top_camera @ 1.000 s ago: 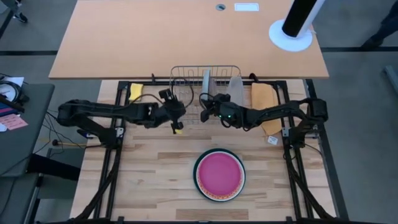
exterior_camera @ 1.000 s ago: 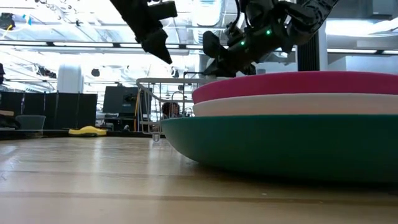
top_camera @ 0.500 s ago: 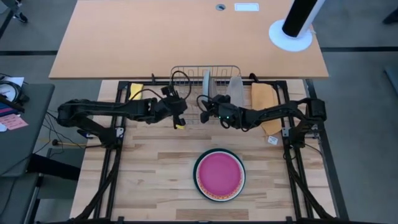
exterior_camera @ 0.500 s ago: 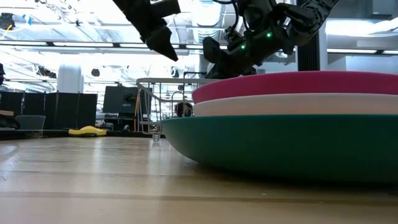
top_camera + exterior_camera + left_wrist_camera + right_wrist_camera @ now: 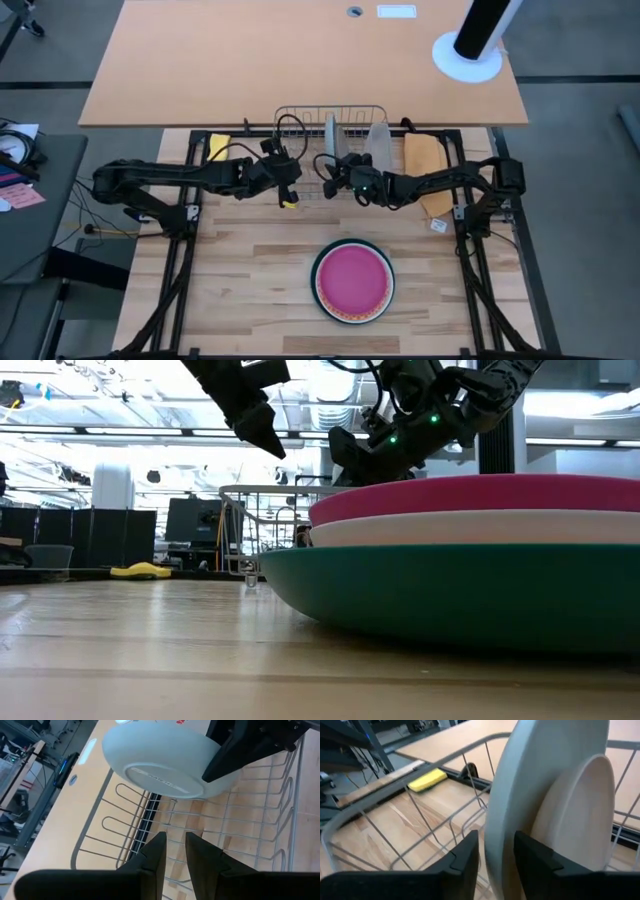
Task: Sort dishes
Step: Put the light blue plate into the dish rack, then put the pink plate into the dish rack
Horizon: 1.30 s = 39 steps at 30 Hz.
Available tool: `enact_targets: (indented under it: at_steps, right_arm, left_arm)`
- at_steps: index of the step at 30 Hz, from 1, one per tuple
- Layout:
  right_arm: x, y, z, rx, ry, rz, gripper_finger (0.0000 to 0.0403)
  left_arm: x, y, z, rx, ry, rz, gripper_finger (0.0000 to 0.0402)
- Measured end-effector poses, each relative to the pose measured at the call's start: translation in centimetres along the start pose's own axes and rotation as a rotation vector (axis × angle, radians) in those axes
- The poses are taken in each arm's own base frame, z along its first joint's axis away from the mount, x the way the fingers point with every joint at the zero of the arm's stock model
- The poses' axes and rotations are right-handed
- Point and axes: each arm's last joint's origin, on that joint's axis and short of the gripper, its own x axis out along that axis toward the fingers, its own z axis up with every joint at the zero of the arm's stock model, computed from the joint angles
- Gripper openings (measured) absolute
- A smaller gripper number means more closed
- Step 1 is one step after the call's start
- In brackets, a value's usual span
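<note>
A wire rack [image 5: 332, 140] stands at the table's far middle. A pale grey plate [image 5: 331, 130] stands on edge in it, its underside [image 5: 160, 767] facing left. A second pale plate [image 5: 377, 140] stands further right. Near the front lies a stack with a magenta plate [image 5: 352, 278] on a white one [image 5: 470, 528] and a dark green one [image 5: 450, 590]. My right gripper [image 5: 333, 172] is shut on the grey plate's rim. My left gripper [image 5: 285, 190] hovers left of the rack, holding nothing, its fingers [image 5: 159, 852] a thin gap apart. My right gripper pinches the grey plate's rim [image 5: 496, 845] on its near side between the two fingers, one on each face. The fingers [image 5: 465, 857] come from the table's right. The plate stands upright on edge, its lower rim in the rack's wires.
A yellow sponge [image 5: 218, 146] lies at the far left by the rack. A tan board [image 5: 425, 172] lies right of the rack. A large brown tabletop [image 5: 300, 60] with a white-based post [image 5: 468, 50] lies beyond. Bare wood [image 5: 240, 280] stretches left of the stack.
My left gripper has gone a little toward the table's far edge, closer to the rack. My right gripper has sunk slightly down along the grey plate. The plates have kept their places.
</note>
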Motion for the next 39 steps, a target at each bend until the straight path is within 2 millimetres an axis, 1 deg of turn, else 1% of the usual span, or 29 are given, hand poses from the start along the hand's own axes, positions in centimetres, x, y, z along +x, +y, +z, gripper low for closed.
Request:
enact_targets:
  at_steps: [5, 11, 14, 17, 23, 28, 32, 35, 39]
  right_arm:
    - [-0.6, 0.1, 0.3, -0.012, 0.015, 0.004, 0.0161]
    - [-1.4, 0.2, 0.8, -0.021, 0.024, 0.012, 0.0200]
    - [-2.2, 0.2, 1.3, -0.030, 0.032, 0.015, 0.0215]
    - [-3.5, 0.3, 2.4, -0.060, 0.026, 0.035, 0.0224]
    - [-7.3, 0.5, 4.7, -0.107, 0.003, 0.100, 0.0226]
    - [-11.5, 1.2, 6.0, -0.197, -0.017, 0.208, 0.0226]
    - [-15.2, 1.5, 6.2, -0.302, 0.008, 0.310, 0.0225]
    - [-17.7, 1.2, 6.1, -0.332, 0.049, 0.391, 0.0223]
    - [-20.0, 0.5, 5.9, -0.353, 0.106, 0.450, 0.0221]
  left_arm:
    - [-0.1, -0.2, -0.1, -0.022, 0.014, -0.008, 0.0068]
    - [-0.6, -1.1, -0.5, -0.043, 0.053, -0.042, 0.0068]
    - [-1.1, -1.7, -0.7, -0.048, 0.069, -0.058, 0.0068]
    - [-1.6, -2.3, -0.7, -0.038, 0.071, -0.065, 0.0068]
    - [-2.6, -3.3, -0.4, -0.010, 0.051, -0.048, 0.0068]
    - [-3.4, -3.5, 0.5, -0.041, 0.016, -0.060, 0.0068]
    - [-4.5, -3.9, 1.4, -0.048, -0.026, -0.086, 0.0068]
    - [-5.5, -4.0, 2.3, -0.053, -0.066, -0.106, 0.0068]
    - [-6.6, -4.1, 3.3, -0.073, -0.116, -0.137, 0.0068]
